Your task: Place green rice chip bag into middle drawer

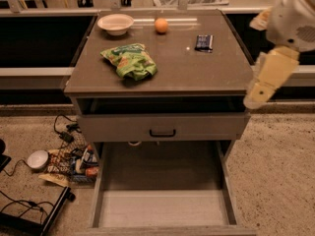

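The green rice chip bag (130, 60) lies crinkled on the left half of the grey cabinet top (197, 68). The middle drawer (162, 208) is pulled far out below, wide and deep, with a pale bare floor and nothing in it. My gripper (256, 97) hangs at the cabinet's right edge, above the height of the top and well to the right of the bag. It holds nothing that I can see. My cream arm (295, 18) rises to the upper right corner.
A white bowl (116, 23), an orange (161, 25) and a small dark packet (204, 42) sit at the back of the top. A shut grey drawer front with a black handle (162, 132) is above the open drawer. Cables and clutter (69, 161) lie on the floor at left.
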Available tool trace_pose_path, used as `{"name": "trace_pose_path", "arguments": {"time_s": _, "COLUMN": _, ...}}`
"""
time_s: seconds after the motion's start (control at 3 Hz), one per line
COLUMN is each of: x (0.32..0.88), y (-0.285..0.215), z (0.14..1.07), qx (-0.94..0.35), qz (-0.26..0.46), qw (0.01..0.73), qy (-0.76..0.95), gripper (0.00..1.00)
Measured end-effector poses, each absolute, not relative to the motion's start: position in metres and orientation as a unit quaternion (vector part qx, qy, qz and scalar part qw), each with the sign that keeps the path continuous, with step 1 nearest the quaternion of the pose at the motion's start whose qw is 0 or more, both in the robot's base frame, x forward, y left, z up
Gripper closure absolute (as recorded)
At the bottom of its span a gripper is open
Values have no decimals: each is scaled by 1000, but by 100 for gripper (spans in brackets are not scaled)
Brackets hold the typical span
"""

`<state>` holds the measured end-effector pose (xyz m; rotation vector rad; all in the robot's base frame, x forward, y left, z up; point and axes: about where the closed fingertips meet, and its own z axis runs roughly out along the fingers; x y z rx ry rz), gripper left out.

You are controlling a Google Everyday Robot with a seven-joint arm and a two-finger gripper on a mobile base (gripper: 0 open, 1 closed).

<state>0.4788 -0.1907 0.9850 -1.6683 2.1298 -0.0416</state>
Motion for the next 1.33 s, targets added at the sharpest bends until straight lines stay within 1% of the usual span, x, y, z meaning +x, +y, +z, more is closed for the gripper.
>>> {"name": "trace_pose_path", "arguments": {"time_s": 0.67, "x": 587, "y": -112, "z": 992, "qx": -578, "qz": 71, "qw": 350, "qy": 733, "gripper": 0}}
{"name": "trace_pose_path", "arguments": {"time_s": 1.0, "x": 637, "y": -69, "z": 978, "qx": -540, "qz": 120, "qw": 404, "qy": 728, "gripper": 0}}
{"name": "trace_pose_path", "arguments": {"time_s": 1.33, "x": 637, "y": -69, "z": 978, "qx": -540, "qz": 120, "qw": 404, "qy": 728, "gripper": 0}}
